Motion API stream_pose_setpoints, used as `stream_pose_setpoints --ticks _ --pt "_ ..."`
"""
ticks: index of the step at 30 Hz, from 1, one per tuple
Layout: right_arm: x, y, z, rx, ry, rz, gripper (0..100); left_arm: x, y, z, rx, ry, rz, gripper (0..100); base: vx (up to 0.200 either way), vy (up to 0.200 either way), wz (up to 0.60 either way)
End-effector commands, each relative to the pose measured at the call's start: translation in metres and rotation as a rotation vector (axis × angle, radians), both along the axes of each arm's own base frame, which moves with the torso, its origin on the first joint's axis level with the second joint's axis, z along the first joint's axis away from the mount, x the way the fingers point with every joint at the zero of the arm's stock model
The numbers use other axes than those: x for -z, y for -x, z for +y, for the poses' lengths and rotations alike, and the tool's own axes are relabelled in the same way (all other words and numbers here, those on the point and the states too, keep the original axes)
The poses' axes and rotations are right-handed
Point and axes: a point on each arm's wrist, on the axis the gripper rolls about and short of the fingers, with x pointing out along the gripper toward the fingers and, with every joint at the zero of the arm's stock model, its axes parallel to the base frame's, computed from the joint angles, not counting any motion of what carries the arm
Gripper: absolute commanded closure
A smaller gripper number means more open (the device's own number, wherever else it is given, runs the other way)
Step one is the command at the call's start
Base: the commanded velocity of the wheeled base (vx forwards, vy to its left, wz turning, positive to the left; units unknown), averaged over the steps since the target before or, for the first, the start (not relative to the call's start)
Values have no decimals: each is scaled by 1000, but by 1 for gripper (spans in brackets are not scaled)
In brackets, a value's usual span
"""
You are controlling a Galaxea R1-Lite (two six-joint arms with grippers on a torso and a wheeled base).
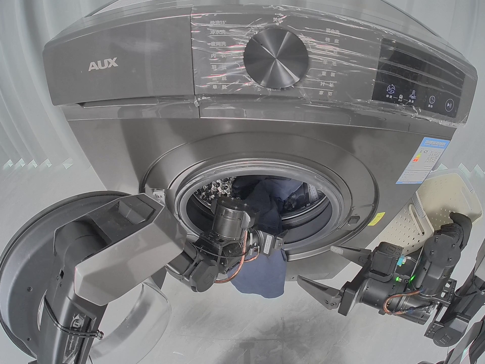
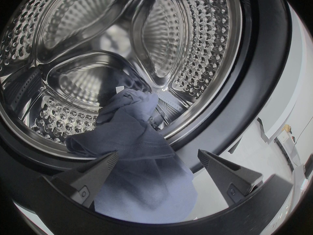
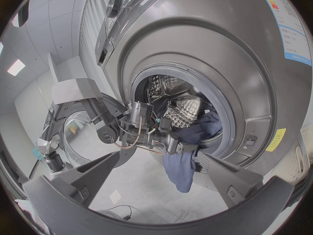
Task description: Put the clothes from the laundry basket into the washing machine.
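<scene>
While clothes (image 1: 262,276) overhang the drum (image 1: 214,188), a label (image 1: 428,160) shows.

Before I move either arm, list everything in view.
washing machine: one, grey, straight ahead
door: one, grey with clear glass, swung open to the robot's left
drum: one, shiny perforated steel, behind the port
garment: one, dark blue, draped over the port's lower rim, part inside, part hanging out
control dial: one, dark metallic, top panel centre
energy label: one, blue and white, right of the port
yellow sticker: one, below that label
laundry basket: one, cream, right of the machine
left gripper: one, black, open, at the port above the garment
right gripper: one, black, open, low right of the port
</scene>
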Motion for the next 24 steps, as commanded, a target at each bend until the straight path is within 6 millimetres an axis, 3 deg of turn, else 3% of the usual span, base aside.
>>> stream_pose_setpoints --ticks 1,8,9,18,24 --pt "-1 0 1 -2 -4 -4 0 12 0 -2 8 -23 11 0 0 0 0" --pt "-2 0 1 -3 -8 -8 0 26 -5 -1 7 -55 9 0 0 0 0" --pt "-2 -1 2 -3 -9 -11 0 28 -6 -1 4 -57 9 100 0 0 0" --pt "-4 -3 3 -3 -17 -20 0 22 -12 -3 -9 -40 -14 100 0 0 0" --pt "-6 -3 4 -5 -22 -26 0 -3 -24 -10 -29 34 -102 100 0 0 0"
